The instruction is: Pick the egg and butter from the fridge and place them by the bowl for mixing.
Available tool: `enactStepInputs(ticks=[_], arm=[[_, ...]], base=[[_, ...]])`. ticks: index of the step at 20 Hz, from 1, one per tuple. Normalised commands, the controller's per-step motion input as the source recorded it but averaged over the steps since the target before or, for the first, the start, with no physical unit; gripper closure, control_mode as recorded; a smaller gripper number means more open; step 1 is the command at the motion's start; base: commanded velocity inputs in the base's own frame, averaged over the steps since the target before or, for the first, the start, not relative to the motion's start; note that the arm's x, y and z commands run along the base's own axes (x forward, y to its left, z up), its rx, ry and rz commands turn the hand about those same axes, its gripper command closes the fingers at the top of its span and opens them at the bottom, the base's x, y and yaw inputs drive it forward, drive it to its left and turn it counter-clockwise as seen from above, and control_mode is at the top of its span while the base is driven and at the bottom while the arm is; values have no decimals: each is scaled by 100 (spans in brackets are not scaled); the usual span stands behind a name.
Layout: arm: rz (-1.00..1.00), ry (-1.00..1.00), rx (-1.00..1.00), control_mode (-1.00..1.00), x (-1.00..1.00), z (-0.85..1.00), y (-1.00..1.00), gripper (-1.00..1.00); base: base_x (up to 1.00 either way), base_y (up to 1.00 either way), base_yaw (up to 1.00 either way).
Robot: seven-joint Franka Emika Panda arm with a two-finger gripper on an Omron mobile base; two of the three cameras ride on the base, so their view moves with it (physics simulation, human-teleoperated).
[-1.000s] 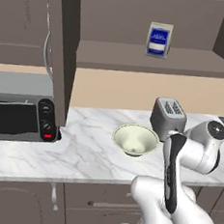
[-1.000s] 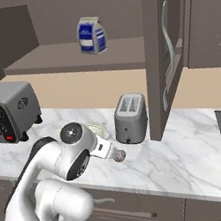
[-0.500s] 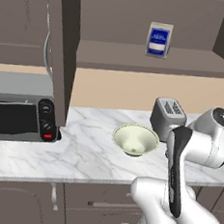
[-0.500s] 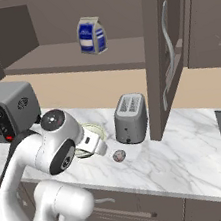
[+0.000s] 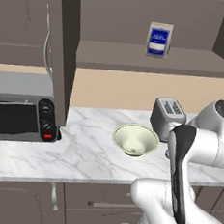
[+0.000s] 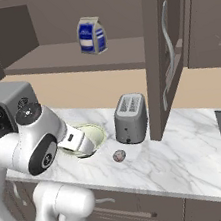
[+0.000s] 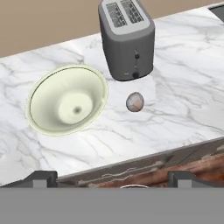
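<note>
The hand (image 7: 111,177) hangs above the front edge of the counter (image 7: 188,105) with its two fingertips (image 7: 41,177) spread wide apart and nothing between them. In the hand view the egg (image 7: 134,102) lies on the marble just ahead of the hand, a little toward its right finger, sitting free of everything around it. Ahead and toward the left finger sits the bowl (image 7: 66,99), upright and holding nothing, near the egg but not touching it. Farther out past the egg stands the toaster (image 7: 126,38), its slots facing up, close behind the egg with a small gap between them. In the right base view the egg (image 6: 119,155) rests on the counter in front of the toaster (image 6: 130,118) and beside the bowl (image 6: 93,135), whose near side is covered by the arm. In the left base view the bowl (image 5: 135,139) sits mid-counter with the toaster (image 5: 167,118) just beyond it, and a microwave (image 5: 18,118) stands well off at the far end. Above the counter, a blue and white carton (image 6: 91,35) stands on an open shelf (image 6: 59,60), next to an open cabinet door (image 6: 162,58).
</note>
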Motion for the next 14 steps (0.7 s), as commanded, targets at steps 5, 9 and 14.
enactStepInputs(ticks=[5, 9, 14], arm=[[0, -8, -9, -100, -32, 13, 24, -100], [0, 0, -2, -100, -10, 1, 14, -100], [0, 0, 0, 100, 0, 0, 0, -100]], base=[[0, 0, 0], [0, 0, 0], [0, 0, 0]])
